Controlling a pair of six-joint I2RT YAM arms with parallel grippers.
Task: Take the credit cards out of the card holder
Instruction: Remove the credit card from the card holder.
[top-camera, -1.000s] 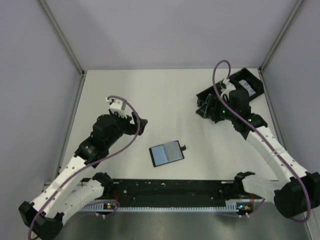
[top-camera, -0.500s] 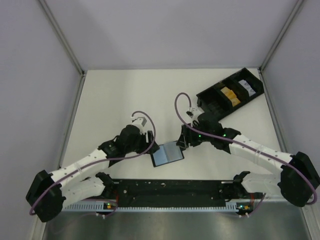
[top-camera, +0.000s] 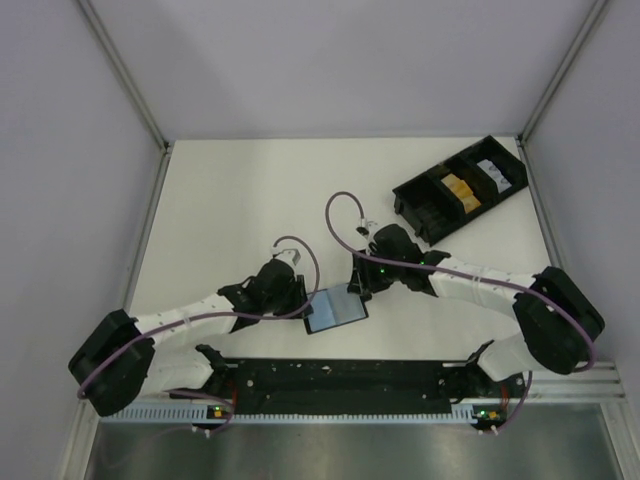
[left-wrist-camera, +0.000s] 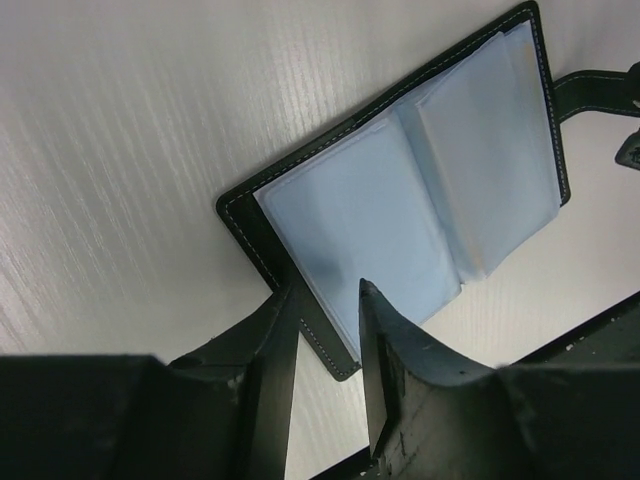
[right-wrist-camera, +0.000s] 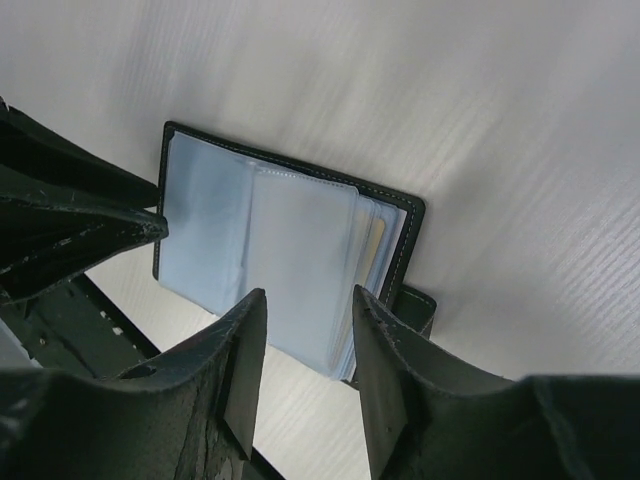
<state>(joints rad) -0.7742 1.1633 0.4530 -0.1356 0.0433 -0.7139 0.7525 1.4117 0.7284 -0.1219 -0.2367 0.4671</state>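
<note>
The card holder (top-camera: 335, 308) lies open and flat on the table, its blue-grey sleeves up and its tab (left-wrist-camera: 600, 85) at the right side. My left gripper (top-camera: 303, 303) is at its left edge. In the left wrist view the gripper (left-wrist-camera: 325, 300) is open by a narrow gap, one finger over the black border and one over a sleeve. My right gripper (top-camera: 358, 285) is at the holder's right part, open, its jaws astride the loose sleeves (right-wrist-camera: 300, 250) without pinching them. A yellowish credit card edge (right-wrist-camera: 375, 245) shows inside the sleeves.
A long black compartmented tray (top-camera: 500, 185) stands at the back right with an orange-yellow item (top-camera: 458, 188) and a white item (top-camera: 490, 168) in it. A black rail (top-camera: 340, 378) runs along the near edge. Enclosure walls rise on both sides.
Both arms have swung inward from the sides to the holder, the right one away from the tray. Both grippers' jaws have narrowed. The holder has not moved.
</note>
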